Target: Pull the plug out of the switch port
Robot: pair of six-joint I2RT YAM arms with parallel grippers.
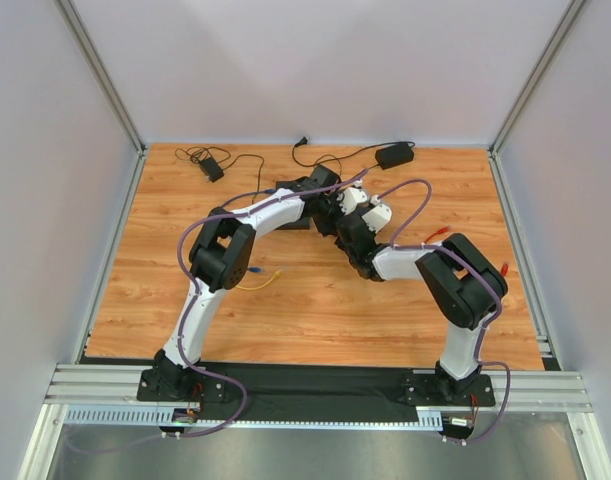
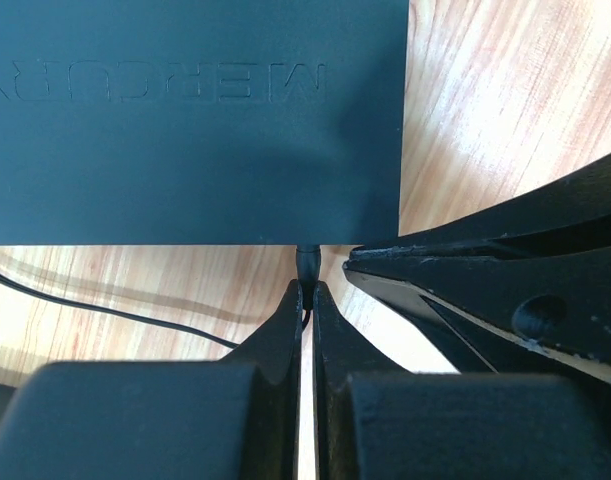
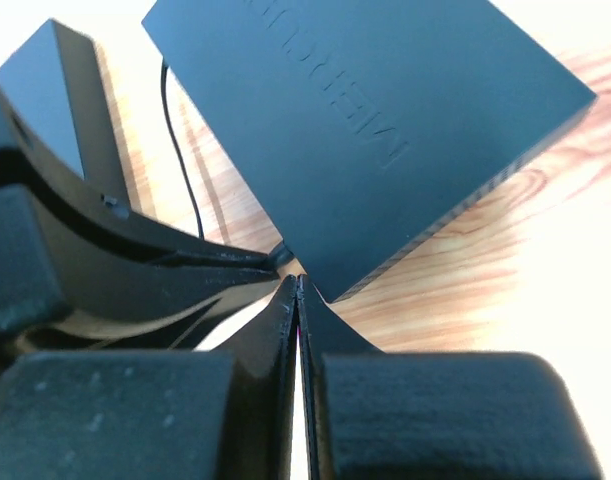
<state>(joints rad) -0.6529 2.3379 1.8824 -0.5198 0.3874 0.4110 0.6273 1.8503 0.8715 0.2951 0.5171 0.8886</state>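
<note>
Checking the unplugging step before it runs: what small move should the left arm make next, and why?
Probably draw the left gripper straight back from the switch: its fingers look pinched on the plug seated in the switch's edge, and the shut right gripper sits at the corner, seemingly bracing it.
</note>
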